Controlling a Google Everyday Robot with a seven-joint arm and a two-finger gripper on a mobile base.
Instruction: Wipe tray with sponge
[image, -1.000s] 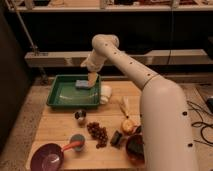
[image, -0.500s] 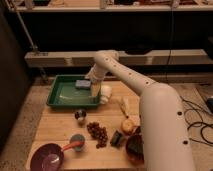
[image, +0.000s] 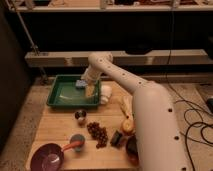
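A green tray sits at the back left of the wooden table. A blue sponge lies in the tray near its far right corner. My gripper reaches down from the white arm over the tray's right side, just right of and in front of the sponge. Whether it touches the sponge is not clear.
A white cup lies just right of the tray. On the table are a small metal cup, a bunch of dark grapes, a banana, an orange fruit, a grey cup and a purple pan with orange handle.
The arm has lowered, bringing the gripper almost straight down over the tray's right side beside the sponge.
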